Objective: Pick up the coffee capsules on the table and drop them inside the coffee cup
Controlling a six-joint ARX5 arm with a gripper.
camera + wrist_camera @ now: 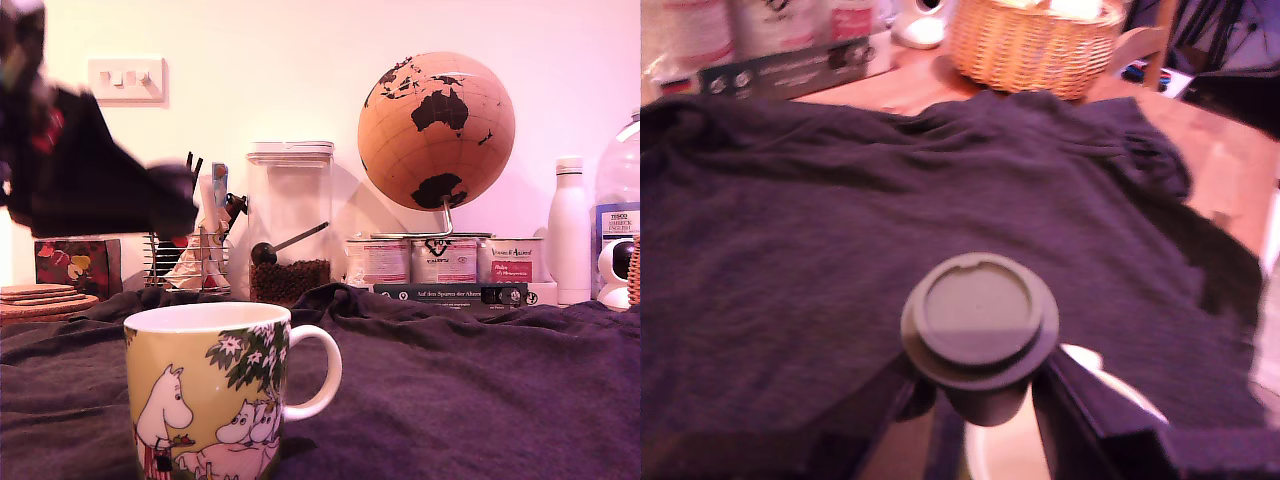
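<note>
The coffee cup (210, 395) sits closest to the exterior view, low and to that view's left. It is yellow-green with white cartoon animals, a leafy tree, a white rim and a white handle. It stands upright on the counter (480, 390), which is covered with a big, dark, wrinkly cloth.

Up high on the exterior view's left, the dark arm (85, 175) is blurry, so I think it is moving. It hangs above and behind the cup.

In the wrist view, the claw (978, 400) pinches a coffee capsule (978, 322). The two dark fingers (1080, 405) press on its lower part from both sides. The capsule is small, dark and round, with a flat lid and a wide rim, and it is lifted off the cloth. A bit of something white peeks out under the claw. It may be the cup rim, but I cannot tell for sure.

I think the step now is carrying the capsule to the cup. Next, the claw needs to be right over the white opening, then let go so the capsule falls in. I see no other capsules on the cloth.
</note>
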